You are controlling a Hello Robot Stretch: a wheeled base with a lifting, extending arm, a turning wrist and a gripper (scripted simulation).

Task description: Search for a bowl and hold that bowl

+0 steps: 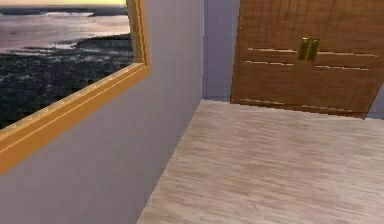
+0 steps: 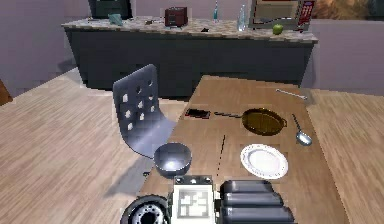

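Observation:
A grey metal bowl (image 2: 172, 157) stands on the wooden table (image 2: 215, 125), near the table's left edge at the front. Just below it, at the arm side view's bottom edge, a white square with black marks (image 2: 195, 203) shows beside a dark round body, the gripper (image 2: 148, 212). Its far end and fingers cannot be made out, so I cannot tell whether it holds anything.
On the table lie a dark pan (image 2: 263, 121), a white plate (image 2: 264, 160) and a spoon (image 2: 301, 132). A grey chair (image 2: 138, 108) stands left of the table, a dark counter (image 2: 190, 50) behind it. Ahead are a framed seascape (image 1: 60, 60), wooden double doors (image 1: 305, 55) and bare floor.

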